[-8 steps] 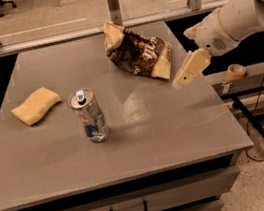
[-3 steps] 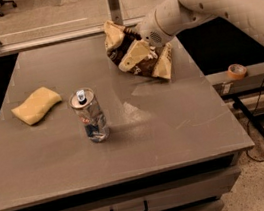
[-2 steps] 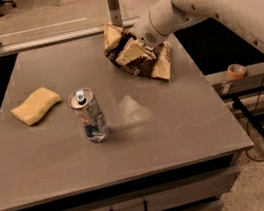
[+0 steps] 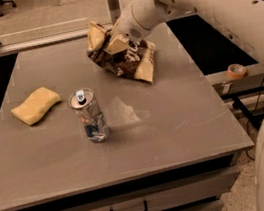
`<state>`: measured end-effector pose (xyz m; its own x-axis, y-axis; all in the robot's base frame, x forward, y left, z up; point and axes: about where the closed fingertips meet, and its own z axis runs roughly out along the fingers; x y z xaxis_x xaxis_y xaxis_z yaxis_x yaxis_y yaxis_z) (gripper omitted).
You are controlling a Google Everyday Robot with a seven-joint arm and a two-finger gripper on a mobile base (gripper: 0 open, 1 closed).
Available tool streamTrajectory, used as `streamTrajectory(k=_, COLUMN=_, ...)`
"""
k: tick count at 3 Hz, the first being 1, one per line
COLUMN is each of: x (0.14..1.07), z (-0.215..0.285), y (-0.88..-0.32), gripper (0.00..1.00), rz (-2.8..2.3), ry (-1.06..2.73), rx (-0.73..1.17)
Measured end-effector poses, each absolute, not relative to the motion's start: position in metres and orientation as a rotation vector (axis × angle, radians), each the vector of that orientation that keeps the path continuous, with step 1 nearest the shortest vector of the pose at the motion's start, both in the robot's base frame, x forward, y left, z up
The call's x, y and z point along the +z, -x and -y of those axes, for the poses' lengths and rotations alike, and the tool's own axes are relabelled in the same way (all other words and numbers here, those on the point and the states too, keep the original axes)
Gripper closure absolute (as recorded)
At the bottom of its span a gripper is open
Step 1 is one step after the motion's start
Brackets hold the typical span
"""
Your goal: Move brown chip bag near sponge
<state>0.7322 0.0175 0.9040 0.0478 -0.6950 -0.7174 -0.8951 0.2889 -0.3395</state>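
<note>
The brown chip bag (image 4: 131,59) is crumpled, dark brown with tan edges, at the back middle of the grey table (image 4: 187,128). My gripper (image 4: 115,44) comes in from the upper right and is shut on the bag's upper left part, with its lower right corner close to the tabletop. The pale yellow sponge (image 4: 35,105) lies flat at the left of the table, well apart from the bag.
A silver drink can (image 4: 89,116) stands upright between sponge and bag, nearer the front. A roll of tape (image 4: 237,69) sits on a ledge off the table's right edge. A rail and posts run behind the table. My arm spans the upper right.
My gripper swung in from the right, closed on the bag, and has shifted the bag a little to the left. The sponge and the can have not moved.
</note>
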Motion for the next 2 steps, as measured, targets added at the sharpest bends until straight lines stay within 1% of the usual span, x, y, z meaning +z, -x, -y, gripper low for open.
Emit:
streamTrajectory(k=1, x=0.927, z=-0.067, y=-0.726, gripper=1.00, rz=-1.615, ry=1.517, rx=0.410)
streamTrajectory(k=2, x=0.944, z=-0.115, y=-0.709, gripper=1.00, rz=-1.559, ry=1.570, rx=0.546)
